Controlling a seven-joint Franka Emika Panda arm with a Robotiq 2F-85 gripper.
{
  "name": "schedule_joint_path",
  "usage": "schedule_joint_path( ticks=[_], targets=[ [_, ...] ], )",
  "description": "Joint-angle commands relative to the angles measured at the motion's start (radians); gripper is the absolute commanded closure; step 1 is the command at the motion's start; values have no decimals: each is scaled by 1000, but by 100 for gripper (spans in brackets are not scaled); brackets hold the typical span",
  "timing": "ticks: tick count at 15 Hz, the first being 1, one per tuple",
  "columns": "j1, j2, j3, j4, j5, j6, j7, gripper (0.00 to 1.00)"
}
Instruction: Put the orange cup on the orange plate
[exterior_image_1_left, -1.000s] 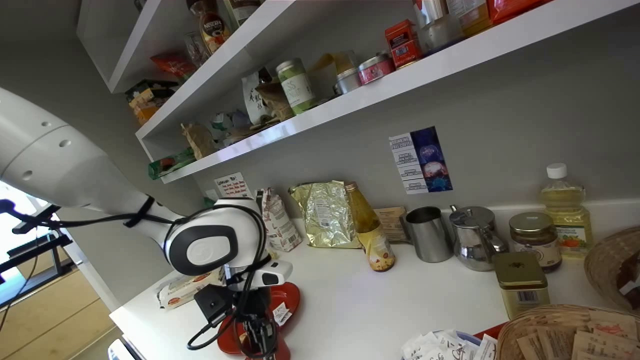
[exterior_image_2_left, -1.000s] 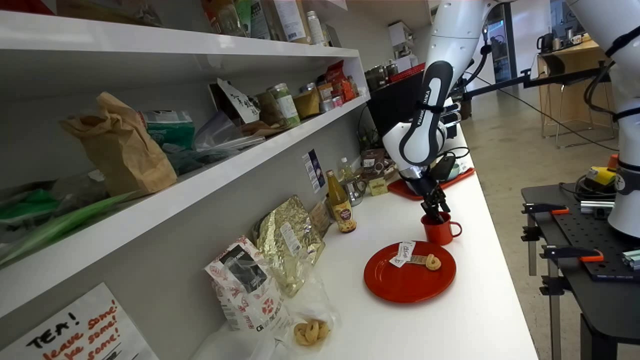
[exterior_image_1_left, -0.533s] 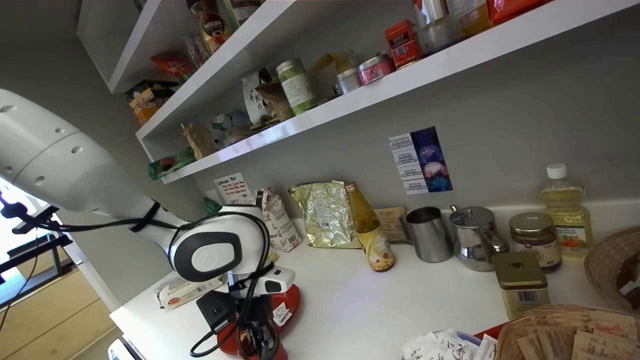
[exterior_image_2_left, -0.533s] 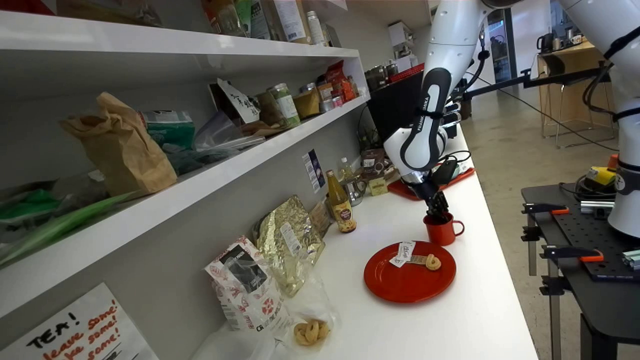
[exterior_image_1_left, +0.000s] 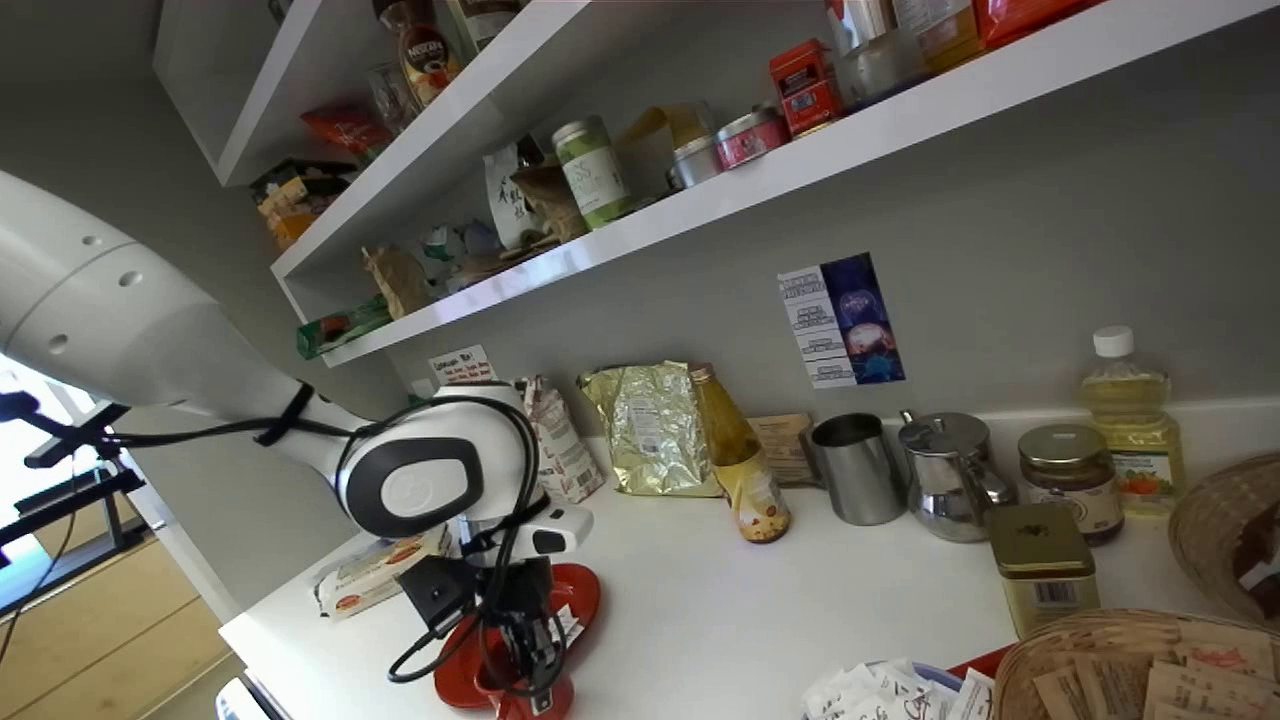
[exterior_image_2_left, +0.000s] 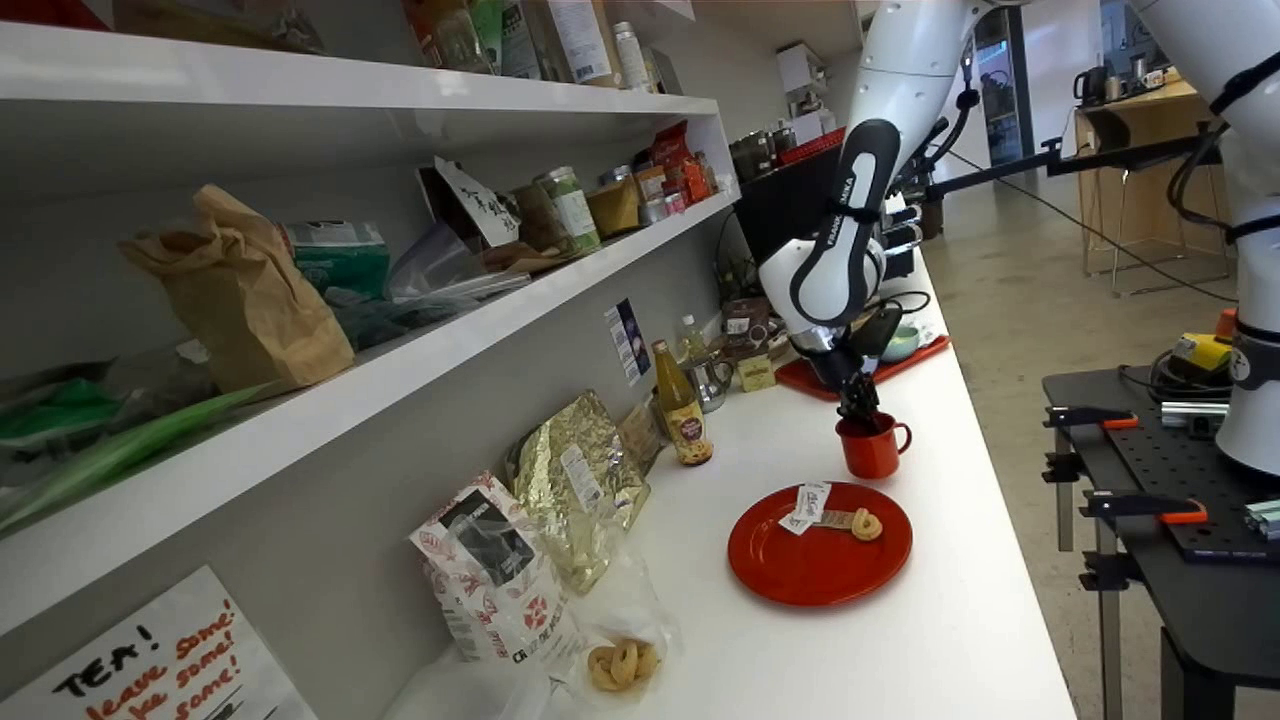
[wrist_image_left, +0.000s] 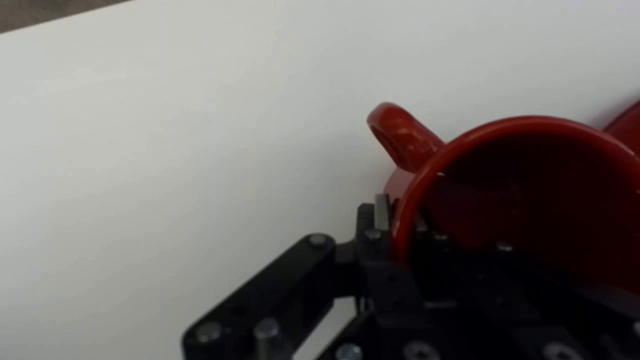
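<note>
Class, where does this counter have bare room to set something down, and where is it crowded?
Bare: the counter between the yellow bottle, orange plate and gold tin; also between that plate, the bagged beige rings and the counter's outer edge. Crowded: along the wall, at gold bag, bottle and steel jug; beside the plate, where the claw grips the orange cup.

Plain red-orange is worn by the orange cup (exterior_image_2_left: 870, 450) and the orange plate (exterior_image_2_left: 800, 570), both set off by the white of the counter (exterior_image_2_left: 960, 620), while the gripper (wrist_image_left: 402, 220) is coloured black with touches of metallic grey, and the arm (exterior_image_1_left: 225, 365) white, marked with black. Gold is spread over the foil bag (exterior_image_2_left: 577, 495), brown over the paper bag (exterior_image_2_left: 245, 300), and white with red print over the packet (exterior_image_2_left: 500, 580). The handwritten sign (exterior_image_2_left: 165, 655) is lettered in black and red on white; the poster (exterior_image_1_left: 843, 322) is divided into white and dark blue.
</note>
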Motion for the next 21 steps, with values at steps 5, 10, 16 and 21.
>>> schedule_joint_path(
  ticks=[5,10,16,21],
  targets=[
    [60,-269,31,-20,-33,-14,27,98],
    [160,-310,115,42,-98,-52,114,98],
    [261,-184,188,156,-206,-115,211,98],
    [280,-70,174,205,-218,-132,189,98]
  ],
)
